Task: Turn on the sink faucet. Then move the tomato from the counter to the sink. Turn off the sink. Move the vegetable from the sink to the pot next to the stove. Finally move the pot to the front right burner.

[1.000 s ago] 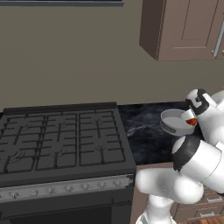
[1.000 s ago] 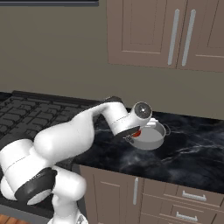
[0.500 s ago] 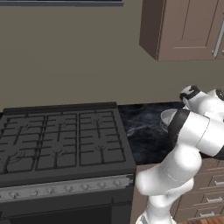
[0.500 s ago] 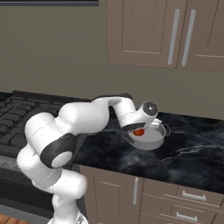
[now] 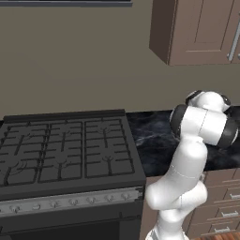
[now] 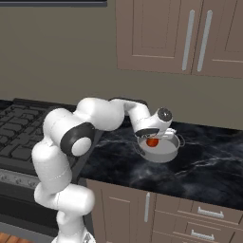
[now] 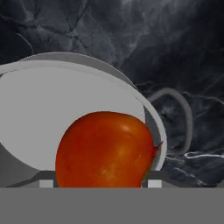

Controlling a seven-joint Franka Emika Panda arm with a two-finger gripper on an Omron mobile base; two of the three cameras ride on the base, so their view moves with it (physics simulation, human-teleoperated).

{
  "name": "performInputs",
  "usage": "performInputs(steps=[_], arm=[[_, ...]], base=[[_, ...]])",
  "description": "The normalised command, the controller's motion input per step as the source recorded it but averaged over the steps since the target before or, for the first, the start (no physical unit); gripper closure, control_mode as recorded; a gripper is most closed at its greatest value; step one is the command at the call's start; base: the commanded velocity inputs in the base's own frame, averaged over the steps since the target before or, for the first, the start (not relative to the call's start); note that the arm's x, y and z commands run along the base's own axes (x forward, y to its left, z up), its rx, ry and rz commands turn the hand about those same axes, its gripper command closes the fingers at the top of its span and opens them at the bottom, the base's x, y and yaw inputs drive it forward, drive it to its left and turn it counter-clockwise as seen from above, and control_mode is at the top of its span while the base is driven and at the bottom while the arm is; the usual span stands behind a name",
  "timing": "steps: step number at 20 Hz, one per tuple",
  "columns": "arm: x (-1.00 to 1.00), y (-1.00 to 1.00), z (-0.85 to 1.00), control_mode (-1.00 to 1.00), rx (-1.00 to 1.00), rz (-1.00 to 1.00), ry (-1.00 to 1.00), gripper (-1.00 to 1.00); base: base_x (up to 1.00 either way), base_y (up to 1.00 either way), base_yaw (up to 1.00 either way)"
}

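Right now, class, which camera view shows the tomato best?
The hand view: the tomato looms large and close, its red-orange skin sharp against the grey pot. In the right base view the tomato is a small red spot over the pot, partly covered by the end effector.

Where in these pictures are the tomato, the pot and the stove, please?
tomato (image 7: 105, 148), hand view, middle of its red skin.
pot (image 6: 167, 154), right base view, grey front wall below the rim.
stove (image 5: 61, 154), left base view, iron grates on top.
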Motion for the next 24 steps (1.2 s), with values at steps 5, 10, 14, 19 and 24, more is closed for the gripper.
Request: performInputs(steps=[5,10,14,19,24], arm=[[0.36,-0.14,-0.27,-1.00,0.00,0.00,0.05,1.00],[0.24,-0.07,-0.35,-1.00,0.00,0.00,0.01,1.00],[0.28,-0.01,-0.28,-1.00,0.01,0.00,0.01,1.00],[0.27,0.00,-0.32,-1.00,0.01,0.00,0.01,1.00],[0.17,0.00,-0.29,-1.00,0.01,-0.01,0.03,-1.00]], base=[[0.00,0.00,0.00],[0.00,0.00,0.00],[0.00,0.00,0.00],[0.00,0.00,0.00],[0.00,0.00,0.00]])
